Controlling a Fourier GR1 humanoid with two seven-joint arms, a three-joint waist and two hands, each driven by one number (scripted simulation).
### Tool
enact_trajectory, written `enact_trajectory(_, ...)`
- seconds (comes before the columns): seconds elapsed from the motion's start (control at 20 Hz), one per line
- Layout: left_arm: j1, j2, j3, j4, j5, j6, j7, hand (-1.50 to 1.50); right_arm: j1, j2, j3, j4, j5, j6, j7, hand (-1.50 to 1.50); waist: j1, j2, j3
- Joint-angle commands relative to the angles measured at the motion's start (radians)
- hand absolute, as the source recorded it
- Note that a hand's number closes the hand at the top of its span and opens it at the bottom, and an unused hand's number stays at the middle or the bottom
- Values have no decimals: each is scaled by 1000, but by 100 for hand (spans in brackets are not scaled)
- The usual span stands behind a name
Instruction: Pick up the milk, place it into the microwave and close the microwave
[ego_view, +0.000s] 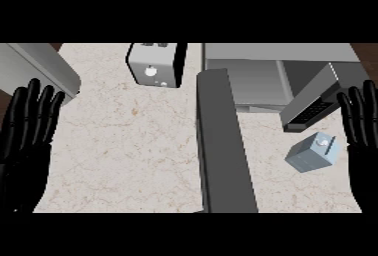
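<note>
A pale blue milk carton (315, 152) with a white cap stands on the marble counter at the right. Behind it the microwave (258, 75) is open, its door (314, 102) swung out towards me on the left, with the dark keypad on the right. My right hand (362, 135) is at the right edge, fingers straight and up, just beside the carton and not touching it. At the left edge my left hand (26, 130) rests open with its fingers up, far from the carton.
A silver toaster (156, 64) stands at the back centre. The microwave's long dark grey door (225, 145) runs down the counter's middle, splitting left from right. A grey appliance corner (40, 65) shows at the back left. The marble counter (125, 145) spreads wide on the left.
</note>
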Motion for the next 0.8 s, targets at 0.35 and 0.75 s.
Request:
enact_trajectory(0.35, 53, -90, -36, 69, -31, 56, 8, -150, -163, -77, -258, 88, -178, -25, 164, -150, -22, 0, 10)
enact_trajectory(0.75, 170, -93, -74, -4, -38, 54, -6, -150, -132, -78, -273, 210, -169, -5, 67, -150, -15, 1, 10)
